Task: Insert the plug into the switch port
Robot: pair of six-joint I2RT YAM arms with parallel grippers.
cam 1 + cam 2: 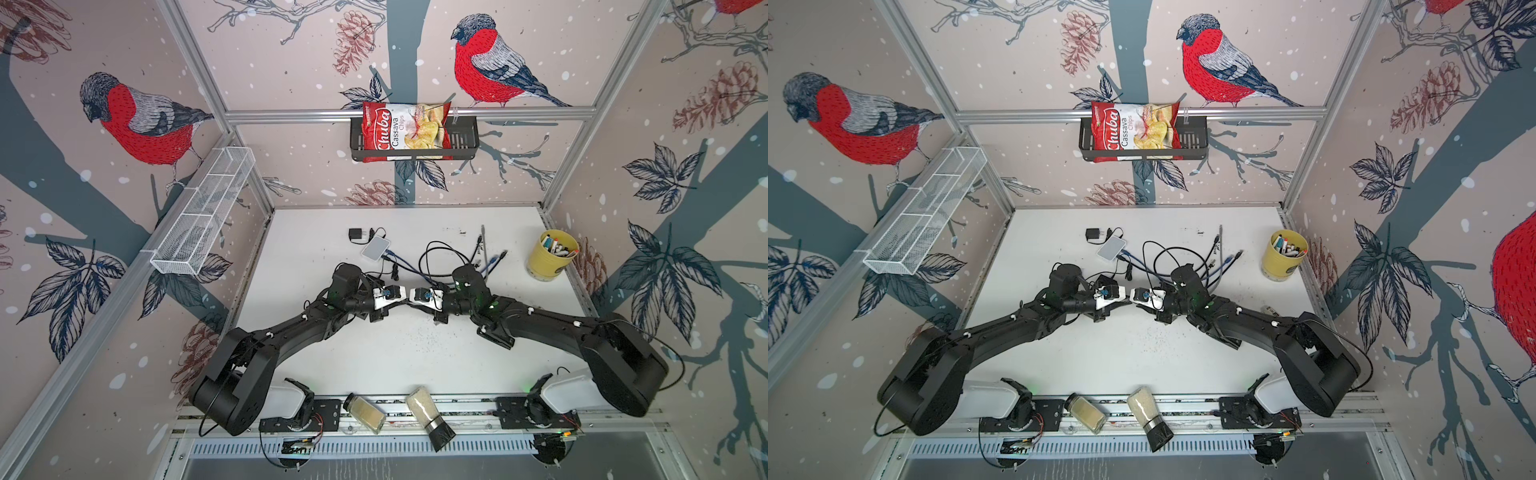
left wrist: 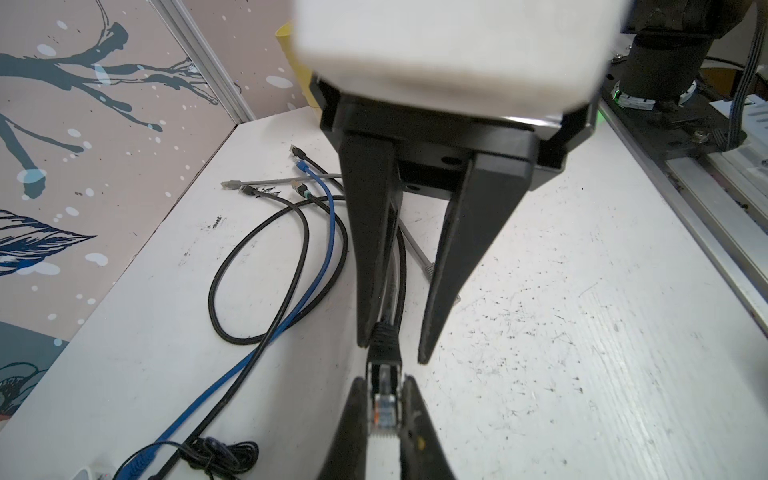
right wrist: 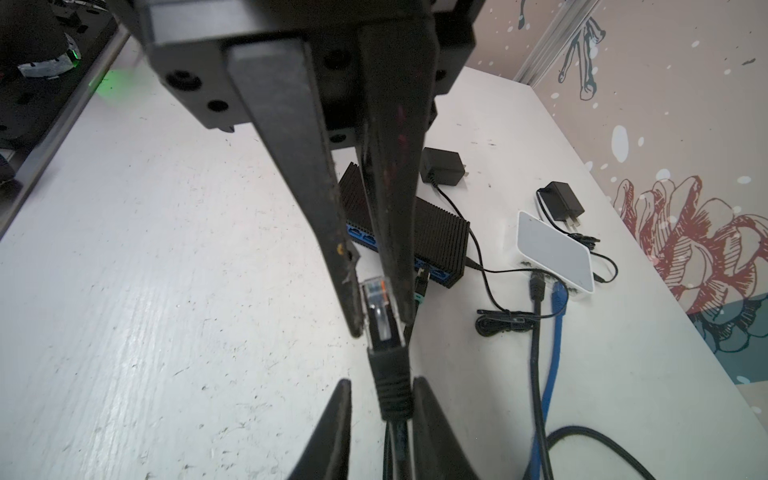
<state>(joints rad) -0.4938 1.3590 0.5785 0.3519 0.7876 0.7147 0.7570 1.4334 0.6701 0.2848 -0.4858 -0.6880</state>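
A black cable's clear plug [image 2: 385, 409] is pinched between my left gripper's [image 2: 384, 379] fingers, so that gripper is shut on it. My right gripper [image 3: 382, 381] is open, and its fingers straddle the plug's black boot [image 3: 392, 386] with a gap on one side. Both grippers meet tip to tip above mid-table [image 1: 402, 302] [image 1: 412, 301]. A black ribbed switch [image 3: 440, 232] with blue ports lies just beyond the plug [image 3: 376, 295]. A small white switch [image 3: 552, 249] [image 1: 376, 248], with a black and a blue cable plugged in, sits further back.
Loose network cables [image 1: 482, 257] sprawl behind the right arm. A yellow cup of markers [image 1: 550, 255] stands at the back right and a black power adapter [image 1: 355, 235] at the back. Two shakers [image 1: 365, 412] [image 1: 430, 415] lie on the front rail.
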